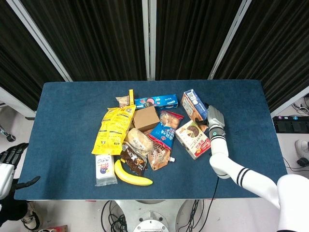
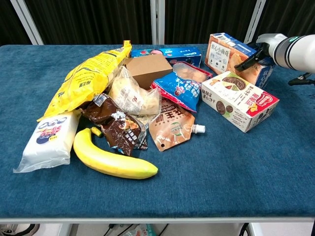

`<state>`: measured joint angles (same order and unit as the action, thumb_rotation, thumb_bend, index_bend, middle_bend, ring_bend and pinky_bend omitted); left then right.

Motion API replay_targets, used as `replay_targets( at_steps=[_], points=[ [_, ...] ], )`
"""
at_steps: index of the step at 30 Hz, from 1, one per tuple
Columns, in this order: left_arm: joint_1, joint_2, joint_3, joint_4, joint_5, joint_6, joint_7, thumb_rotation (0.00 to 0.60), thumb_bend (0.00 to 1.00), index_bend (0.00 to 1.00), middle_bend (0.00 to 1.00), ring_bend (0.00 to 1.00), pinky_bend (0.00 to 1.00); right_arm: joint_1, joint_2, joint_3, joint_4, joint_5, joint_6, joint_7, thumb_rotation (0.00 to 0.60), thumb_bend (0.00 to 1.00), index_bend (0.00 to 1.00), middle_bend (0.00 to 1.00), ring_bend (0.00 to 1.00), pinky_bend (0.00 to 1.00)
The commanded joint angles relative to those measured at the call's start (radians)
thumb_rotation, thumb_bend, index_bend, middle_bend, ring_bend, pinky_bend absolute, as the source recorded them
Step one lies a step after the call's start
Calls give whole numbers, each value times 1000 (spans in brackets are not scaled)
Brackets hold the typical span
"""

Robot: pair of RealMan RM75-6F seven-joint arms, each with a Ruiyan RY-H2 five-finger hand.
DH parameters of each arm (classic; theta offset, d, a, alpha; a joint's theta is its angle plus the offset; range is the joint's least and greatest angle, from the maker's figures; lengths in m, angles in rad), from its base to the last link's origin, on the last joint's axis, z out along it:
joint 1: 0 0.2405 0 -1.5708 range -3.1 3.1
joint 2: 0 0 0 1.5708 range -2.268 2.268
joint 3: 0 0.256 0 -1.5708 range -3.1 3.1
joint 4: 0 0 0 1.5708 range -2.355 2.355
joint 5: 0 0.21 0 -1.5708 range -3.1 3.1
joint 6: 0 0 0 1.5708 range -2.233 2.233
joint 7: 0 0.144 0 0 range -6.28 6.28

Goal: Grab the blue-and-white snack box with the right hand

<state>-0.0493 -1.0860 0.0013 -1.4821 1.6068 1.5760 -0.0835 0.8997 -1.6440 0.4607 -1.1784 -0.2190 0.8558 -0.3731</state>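
The blue-and-white snack box (image 2: 236, 59) sits at the far right edge of the heap of snacks, standing tilted, its upper end leaning toward the back of the table (image 1: 67, 125). The right hand (image 2: 268, 46) is pressed up against the box's right side, reaching in from the robot's right with dark fingers (image 2: 248, 59) laid along the blue flank of the box. In the head view the same hand (image 1: 215, 118) lies just right of and slightly nearer than the box (image 1: 194, 104), touching it. The fingers look wrapped partly around the box's side, but from where I stand I cannot tell whether the grasp is really closed on it or the hand is only resting against it.

Just in front of the box, touching its lower end, lies a white-and-red biscuit box (image 2: 239, 100), flat and slanted. To the left of the blue-and-white box are a clear pack of pastries (image 2: 189, 71) and a long blue cookie box (image 2: 165, 51) along the back. A brown cardboard box (image 2: 147, 69) sits in the middle of the heap, a yellow chip bag (image 2: 83, 78) stretches out to the left, and a banana (image 2: 113, 160) lies at the front.

The left hand (image 1: 7, 164) hangs off the table's near left corner, well apart from everything, fingers spread and holding nothing.
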Motion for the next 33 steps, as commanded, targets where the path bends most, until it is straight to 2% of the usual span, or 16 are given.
replay_targets(
  at_steps=[1,5,11,15,19,25,33],
  points=[
    [0,-1,0,0,-1,-1,-1,456,0,100,109,119,241,-16,20,13,-31,-46,31,35,600,491,521,507,534,735],
    [-2,0,-3,-1,0,0,0,456,0,100,109,119,241,-49,56,35,-98,-140,80,104,600,517,539,521,548,750],
    [-4,0,-6,-9,2,5,5,458,0,100,109,119,241,-110,116,39,-274,-405,149,238,600,537,553,532,558,756],
    [-4,2,-6,-16,5,6,11,456,0,100,109,119,241,-149,163,-15,-423,-643,184,294,600,538,559,535,562,756],
    [-3,6,-6,-25,8,11,16,459,0,100,109,119,241,-160,207,-86,-521,-828,169,302,600,538,559,536,562,757],
    [4,10,-4,-26,3,16,17,457,0,100,109,119,241,-153,200,-162,-544,-1053,207,291,600,541,598,559,584,777],
    [10,6,-4,-10,-1,22,3,456,0,100,109,119,241,-137,177,-225,-508,-1262,253,347,600,541,599,560,584,779]
  ],
)
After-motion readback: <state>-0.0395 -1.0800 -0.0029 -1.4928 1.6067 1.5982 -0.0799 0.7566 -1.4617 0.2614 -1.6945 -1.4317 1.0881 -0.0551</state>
